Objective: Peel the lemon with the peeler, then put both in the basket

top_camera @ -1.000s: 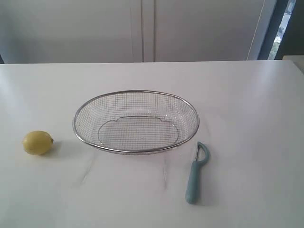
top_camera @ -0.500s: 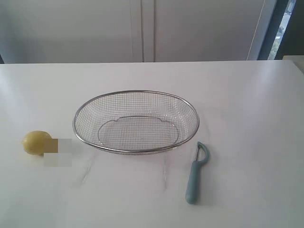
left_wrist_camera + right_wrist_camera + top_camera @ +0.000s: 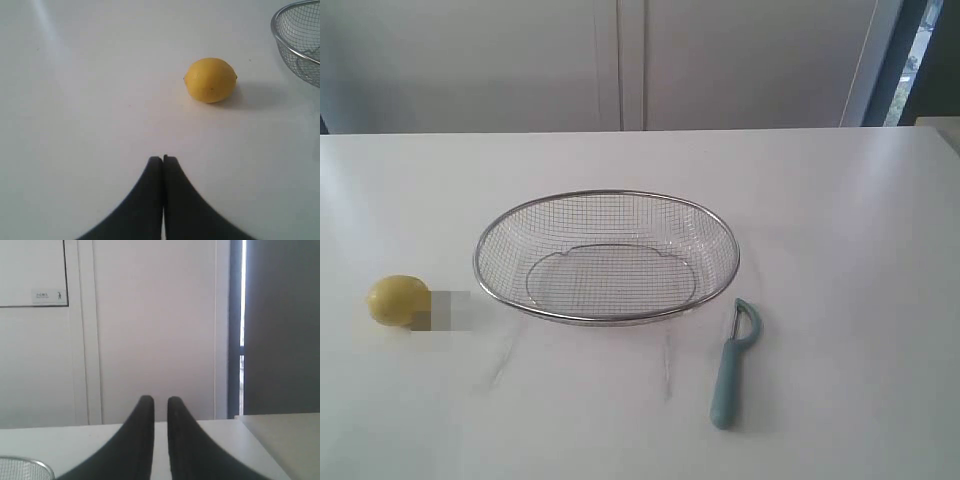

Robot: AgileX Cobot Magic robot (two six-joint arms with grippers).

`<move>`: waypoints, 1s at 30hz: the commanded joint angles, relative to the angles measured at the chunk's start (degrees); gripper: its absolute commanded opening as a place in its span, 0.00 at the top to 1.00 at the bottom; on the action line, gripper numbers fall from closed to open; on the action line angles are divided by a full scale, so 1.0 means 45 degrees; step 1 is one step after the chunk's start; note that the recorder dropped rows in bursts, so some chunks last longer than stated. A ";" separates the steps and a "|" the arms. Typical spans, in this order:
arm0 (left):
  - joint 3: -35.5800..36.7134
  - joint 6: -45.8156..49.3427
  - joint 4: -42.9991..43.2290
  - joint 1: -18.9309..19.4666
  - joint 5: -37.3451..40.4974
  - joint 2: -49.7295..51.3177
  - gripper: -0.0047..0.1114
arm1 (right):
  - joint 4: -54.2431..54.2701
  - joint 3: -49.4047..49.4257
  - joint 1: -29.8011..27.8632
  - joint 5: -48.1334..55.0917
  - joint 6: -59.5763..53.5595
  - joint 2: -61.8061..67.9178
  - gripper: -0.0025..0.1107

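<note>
Two wrist views alone show them: left end effector [image 3: 163, 158] pressed together short of lemon [image 3: 210, 79]; right end effector [image 3: 160, 399] narrowly parted, empty.

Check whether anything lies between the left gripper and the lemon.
Nothing visible does. Only bare table lies between the shut left gripper and the lemon; the basket sits off to one side of that path.

A plain lab or office room is suggested by white wall panels [image 3: 720, 60] and a small sign [image 3: 49, 296] behind the table [image 3: 840, 200].
</note>
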 commanded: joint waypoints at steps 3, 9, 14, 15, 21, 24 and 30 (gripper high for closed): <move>-0.0075 -0.0033 -0.0051 -0.0080 0.0068 0.0076 0.96 | 0.0029 -0.0064 -0.0009 -0.1369 0.0011 0.0029 0.88; -0.0075 -0.0033 -0.0051 -0.0080 0.0068 0.0076 0.96 | 0.0068 -0.0064 -0.0009 -0.1557 0.0091 0.0029 0.98; -0.0075 -0.0033 -0.0051 -0.0080 0.0068 0.0076 0.96 | 0.0068 -0.0064 -0.0009 -0.1611 0.0091 0.0029 0.98; -0.0075 -0.0033 -0.0051 -0.0080 0.0068 0.0076 0.96 | 0.0068 -0.0064 -0.0009 -0.1740 0.0091 0.0029 0.98; -0.0075 -0.0033 -0.0051 -0.0080 0.0068 0.0076 0.96 | 0.0551 -0.0064 -0.0009 -0.4956 0.0091 0.0029 0.98; -0.0075 -0.0033 -0.0051 -0.0080 0.0068 0.0076 0.96 | 0.2031 -0.0064 -0.0009 -0.6228 0.0091 0.0029 0.98; -0.0075 -0.0033 -0.0051 -0.0080 0.0068 0.0076 0.96 | 0.2285 -0.1300 -0.0009 -0.4522 0.0091 0.0048 0.98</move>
